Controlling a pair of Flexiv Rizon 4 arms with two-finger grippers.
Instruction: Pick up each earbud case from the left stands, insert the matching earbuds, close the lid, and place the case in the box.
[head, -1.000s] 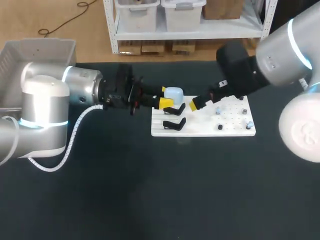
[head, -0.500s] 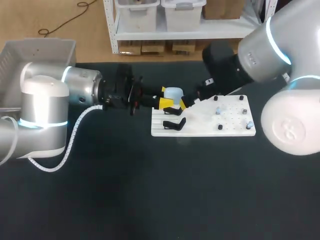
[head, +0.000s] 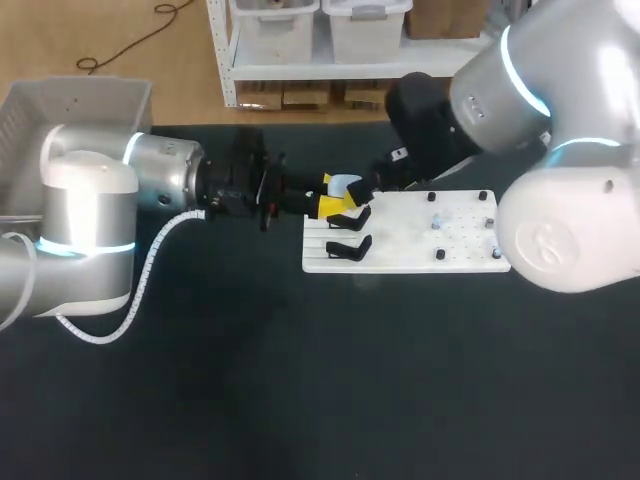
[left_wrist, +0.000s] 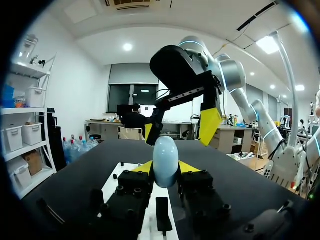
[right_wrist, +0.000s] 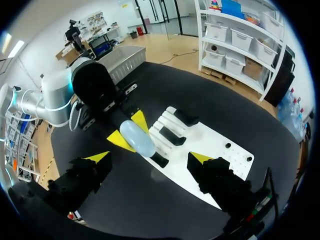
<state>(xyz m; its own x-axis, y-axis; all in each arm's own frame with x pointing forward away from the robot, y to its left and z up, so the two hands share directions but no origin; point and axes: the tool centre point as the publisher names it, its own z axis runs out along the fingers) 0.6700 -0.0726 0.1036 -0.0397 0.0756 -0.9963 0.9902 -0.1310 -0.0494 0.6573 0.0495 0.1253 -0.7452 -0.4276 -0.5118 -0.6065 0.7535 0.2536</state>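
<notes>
One earbud case (head: 345, 185); three black stands (right_wrist: 172, 135); one white board (head: 465, 240); six small pieces (head: 440, 254); one grey box (head: 90, 100)

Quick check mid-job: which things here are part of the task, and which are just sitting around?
Job:
pale blue earbud case, held in the left gripper
right gripper, open above it
earbuds on the white board
grey box

Idle:
two empty black stands
black table
</notes>
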